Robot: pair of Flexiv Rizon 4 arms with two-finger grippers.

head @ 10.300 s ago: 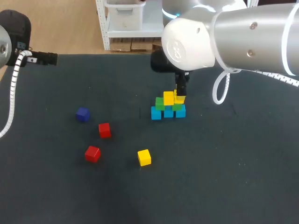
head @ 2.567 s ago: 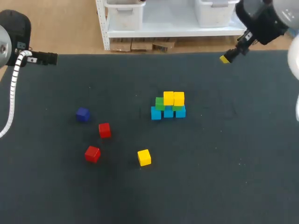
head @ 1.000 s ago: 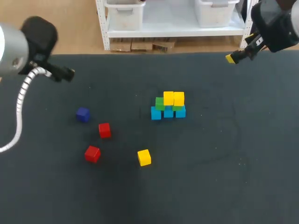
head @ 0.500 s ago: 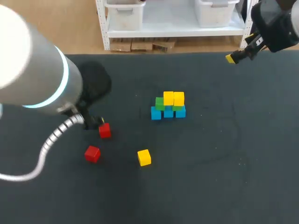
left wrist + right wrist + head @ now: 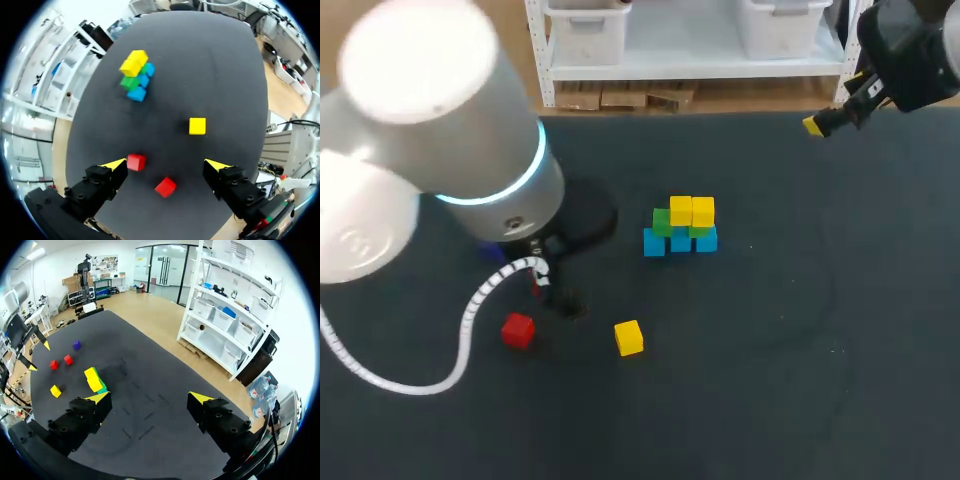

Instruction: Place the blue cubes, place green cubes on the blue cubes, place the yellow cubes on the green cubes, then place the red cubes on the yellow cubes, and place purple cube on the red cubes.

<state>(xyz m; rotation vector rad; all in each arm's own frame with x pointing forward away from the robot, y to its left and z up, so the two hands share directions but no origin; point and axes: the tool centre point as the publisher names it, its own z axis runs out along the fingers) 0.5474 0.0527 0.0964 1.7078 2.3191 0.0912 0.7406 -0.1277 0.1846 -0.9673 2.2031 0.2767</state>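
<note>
Dark table [image 5: 800,350] holds a centre stack [image 5: 681,226]: blue, green, two yellow. Left gripper [image 5: 165,164] hangs wide open and empty, aimed down over two red cubes [image 5: 136,162] at the stack's 8 o'clock, near a loose yellow cube [image 5: 629,337] probably needed next. Right gripper [image 5: 150,397], open and empty, sits at 2 o'clock, seemingly out of the way.

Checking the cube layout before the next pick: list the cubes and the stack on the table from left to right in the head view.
red cube → loose yellow cube → stack of blue, green and yellow cubes. Left out: the other red cube and the purple cube, mostly covered there by the left arm.
</note>
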